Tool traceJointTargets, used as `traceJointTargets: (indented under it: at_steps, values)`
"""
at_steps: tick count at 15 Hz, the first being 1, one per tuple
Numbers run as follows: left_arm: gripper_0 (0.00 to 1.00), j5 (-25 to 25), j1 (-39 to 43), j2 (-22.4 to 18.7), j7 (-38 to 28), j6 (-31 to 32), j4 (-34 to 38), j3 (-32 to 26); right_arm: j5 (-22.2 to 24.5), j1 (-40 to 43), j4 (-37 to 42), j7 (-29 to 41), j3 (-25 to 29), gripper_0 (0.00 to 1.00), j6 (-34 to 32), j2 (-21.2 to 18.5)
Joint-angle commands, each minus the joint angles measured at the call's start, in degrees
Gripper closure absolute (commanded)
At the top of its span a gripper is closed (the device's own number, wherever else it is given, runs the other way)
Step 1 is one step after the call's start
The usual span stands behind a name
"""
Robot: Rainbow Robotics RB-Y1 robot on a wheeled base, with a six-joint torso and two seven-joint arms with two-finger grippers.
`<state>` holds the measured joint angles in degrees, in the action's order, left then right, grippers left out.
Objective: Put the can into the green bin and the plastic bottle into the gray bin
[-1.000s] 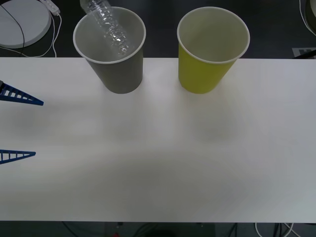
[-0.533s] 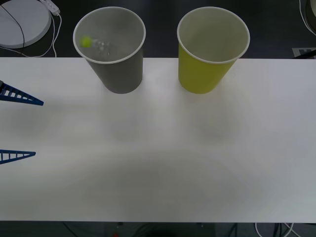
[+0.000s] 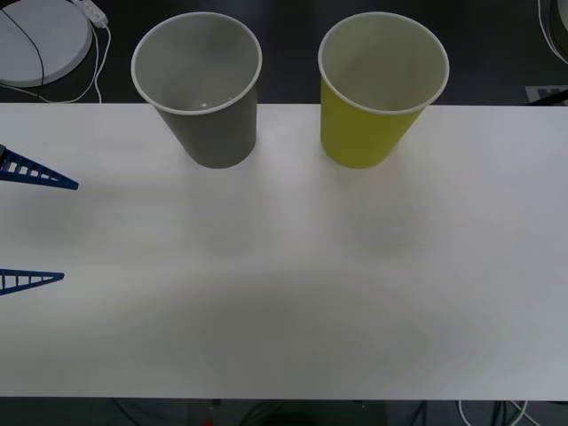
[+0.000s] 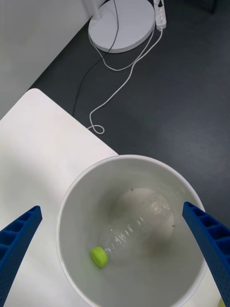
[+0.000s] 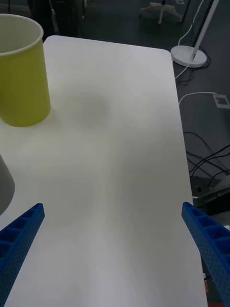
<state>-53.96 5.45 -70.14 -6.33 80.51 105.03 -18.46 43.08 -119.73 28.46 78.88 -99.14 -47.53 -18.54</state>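
Left gripper [image 3: 35, 226] sits at the left edge of the table [image 3: 284, 293] in the front view, jaws spread wide, nothing between them. In the left wrist view its two blue fingers [image 5: 19, 240] stand at the two corners with bare table between.

Gray bin [image 3: 202, 89] stands upright near the far edge, left of centre. The right gripper [image 4: 115, 240] hangs directly above it, jaws wide open and empty, one to each side of the rim. Looking down into the bin, I see the plastic bottle [image 4: 132, 235] lying tilted against the inner wall, lime-green cap low, wholly below the rim. I judge the bottle half of the task done.

Green bin [image 3: 380, 89] stands upright just beside the gray one, apart from it, also near the far edge. From the front, its inside looks white and bare, though the bottom is not fully visible. I find no can on the table, so I cannot tell whether that half is done or where the can is.

Room: near and right parts of the table are open and flat. Both bins stand close to the far edge, with dark floor, cables [image 4: 115, 76] and a round lamp base [image 4: 122, 24] beyond, so I would avoid pushing either bin away from me.
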Motion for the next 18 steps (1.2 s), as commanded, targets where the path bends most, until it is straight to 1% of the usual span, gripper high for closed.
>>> traceJointTargets:
  at_steps: [1, 6, 8, 10, 13, 15, 17, 18]
  values:
    - [0.00, 0.00, 0.00, 0.00, 0.00, 0.00, 0.00, 0.00, -0.19, 0.90, 0.01, -3.03, 0.79, 0.00, -0.02, -0.54]
    - [0.00, 0.00, 0.00, 0.00, 0.00, 0.00, 0.00, 0.00, -0.10, 3.80, 0.10, -9.36, 5.62, 0.00, -1.16, -3.08]
    - [0.00, 0.00, 0.00, 0.00, 0.00, 0.00, 0.00, 0.00, -0.02, 4.95, 0.80, -12.26, 7.99, 0.00, -2.22, -4.75]
    - [0.00, 0.00, 0.00, 0.00, 0.00, 0.00, 0.00, 0.00, 0.86, 6.18, 3.88, -13.67, 10.37, 0.00, -2.48, -7.57]
    - [0.00, 0.00, 0.00, 0.00, 0.00, 0.00, 0.00, 0.00, 6.66, 8.55, 10.65, -13.58, 15.73, 0.00, -2.48, -12.40]
    - [0.00, 0.00, 0.00, 0.00, 0.00, 0.00, 0.00, 0.00, 8.69, 10.22, 15.13, -13.76, 18.63, 0.00, -2.48, -15.57]
    - [0.00, 0.00, 0.00, 0.00, 0.00, 0.00, 0.00, 0.00, 9.56, 12.51, 19.17, -14.64, 21.18, 0.00, -2.48, -18.55]
    - [0.00, 0.00, 0.00, 0.00, 0.00, 0.00, 0.00, 0.00, 11.32, 13.91, 21.63, -15.08, 23.11, 0.00, -2.48, -20.31]
